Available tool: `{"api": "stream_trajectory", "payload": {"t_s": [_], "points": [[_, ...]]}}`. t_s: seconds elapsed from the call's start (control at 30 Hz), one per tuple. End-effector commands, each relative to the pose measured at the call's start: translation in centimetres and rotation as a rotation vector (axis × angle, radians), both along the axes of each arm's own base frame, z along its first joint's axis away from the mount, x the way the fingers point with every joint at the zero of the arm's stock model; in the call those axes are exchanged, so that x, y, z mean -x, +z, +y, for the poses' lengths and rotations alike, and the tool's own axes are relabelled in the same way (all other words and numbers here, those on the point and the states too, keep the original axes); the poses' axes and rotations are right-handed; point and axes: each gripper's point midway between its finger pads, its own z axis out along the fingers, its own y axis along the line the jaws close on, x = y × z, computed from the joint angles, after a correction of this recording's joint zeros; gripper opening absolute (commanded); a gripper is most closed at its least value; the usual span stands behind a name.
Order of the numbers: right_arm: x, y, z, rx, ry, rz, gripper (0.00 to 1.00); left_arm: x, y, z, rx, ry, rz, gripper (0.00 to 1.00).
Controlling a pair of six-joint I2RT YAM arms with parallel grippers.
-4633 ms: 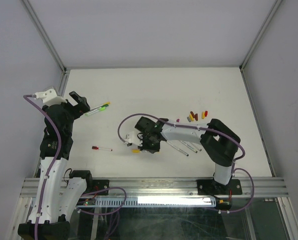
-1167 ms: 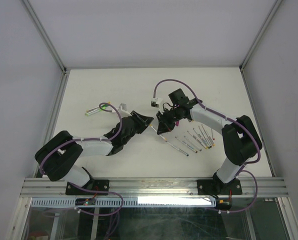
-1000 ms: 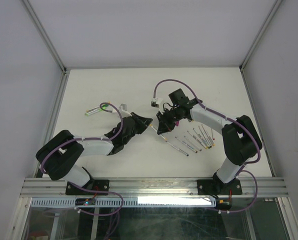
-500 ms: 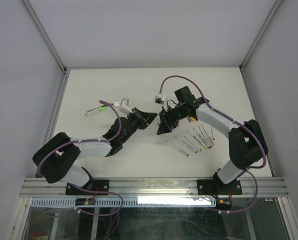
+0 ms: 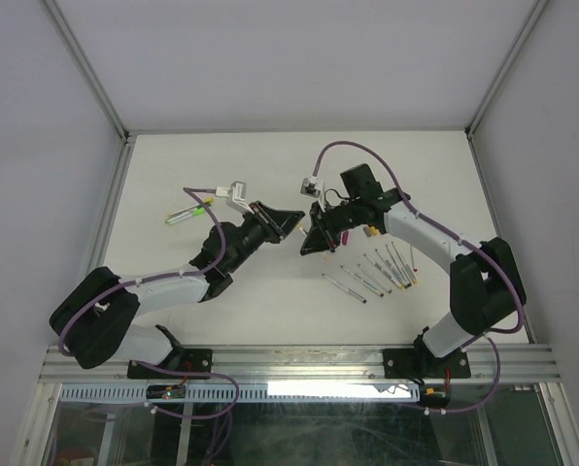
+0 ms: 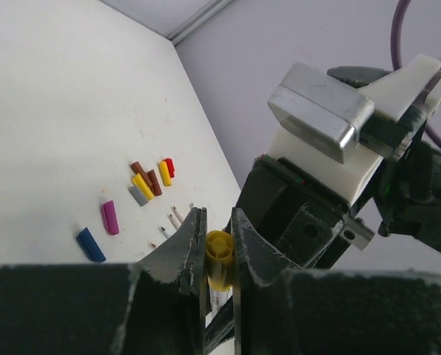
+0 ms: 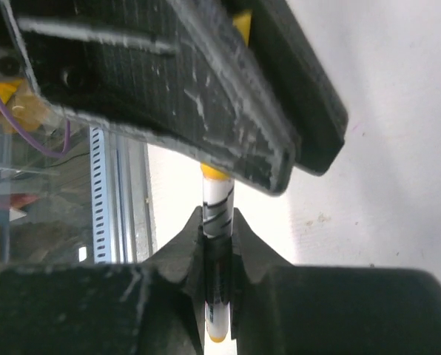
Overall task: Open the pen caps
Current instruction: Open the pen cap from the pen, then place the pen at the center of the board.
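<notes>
Two grips, one pen (image 7: 217, 194), held up over the table (image 6: 50, 103). My left gripper (image 6: 217, 222) is clenched on its yellow cap (image 6: 219, 259); my right gripper (image 7: 217, 222) clamps the white shaft just beyond. I'd pull straight apart along the pen, no bending, both squeezes firm. Loose caps (image 6: 150, 181) lie farther off.

White table (image 5: 173, 175): lay flat, faintly speckled. Pale grey walls (image 5: 299, 58): stood at rear and both sides. Aluminium posts (image 5: 85, 68): rose from the far corners. Aluminium rail (image 5: 299, 361): ran along the near edge; light strip (image 5: 333, 388) glowed beneath it.
</notes>
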Motion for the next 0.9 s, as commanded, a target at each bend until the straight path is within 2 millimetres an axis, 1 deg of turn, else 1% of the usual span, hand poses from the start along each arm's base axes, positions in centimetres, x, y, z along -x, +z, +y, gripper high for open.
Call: {"api": "stream_trajectory", "payload": {"t_s": [0.0,0.07,0.17,0.2,0.27,0.33,0.4,0.43,0.47,0.5,0.57,0.67,0.77,0.87], "points": [[1.5,1.5,-0.5,-0.043,0.019,0.006,0.0,-4.7,7.9,6.3,0.058,0.194,-0.173,0.0],[2.1,1.0,-0.7,-0.037,0.024,0.024,0.0,-6.6,9.7,9.1,0.055,0.289,-0.195,0.0],[2.8,0.2,-1.3,-0.012,0.019,0.03,0.0,-8.4,11.8,12.4,0.064,0.398,-0.202,0.0],[3.1,-0.2,-1.6,0.004,0.014,0.027,0.0,-8.7,12.3,13.0,0.075,0.411,-0.204,0.0],[3.9,-1.5,-2.3,0.074,0.011,0.026,0.0,-8.6,13.0,13.7,0.08,0.419,-0.21,0.0],[5.0,-3.5,-3.2,0.189,0.01,0.014,0.0,-8.1,12.7,14.0,0.066,0.418,-0.202,0.0],[5.9,-5.9,-4.4,0.329,0.003,-0.006,0.0,-7.2,11.4,14.1,0.049,0.406,-0.173,0.0],[6.1,-6.7,-4.9,0.388,0.003,-0.032,0.0,-6.8,10.4,14.2,0.045,0.401,-0.148,0.0],[5.9,-7.4,-5.4,0.451,-0.021,-0.052,0.0,-6.2,8.7,14.3,0.036,0.394,-0.113,0.0],[5.7,-7.6,-5.7,0.494,-0.04,-0.063,0.0,-5.6,7.5,14.5,0.035,0.389,-0.088,0.0],[5.9,-8.1,-6.1,0.562,-0.043,-0.056,0.0,-4.3,5.2,14.8,0.043,0.378,-0.036,0.0],[6.4,-9.4,-6.2,0.666,-0.017,-0.048,0.0,-2.3,2.7,15.6,0.065,0.372,0.019,0.0],[6.6,-10.7,-6.1,0.741,-0.012,-0.049,0.0,-0.7,1.4,16.3,0.085,0.378,0.049,0.0],[6.2,-11.9,-6.3,0.806,-0.028,-0.039,0.0,0.2,1.1,16.7,0.091,0.381,0.056,0.0]]}}
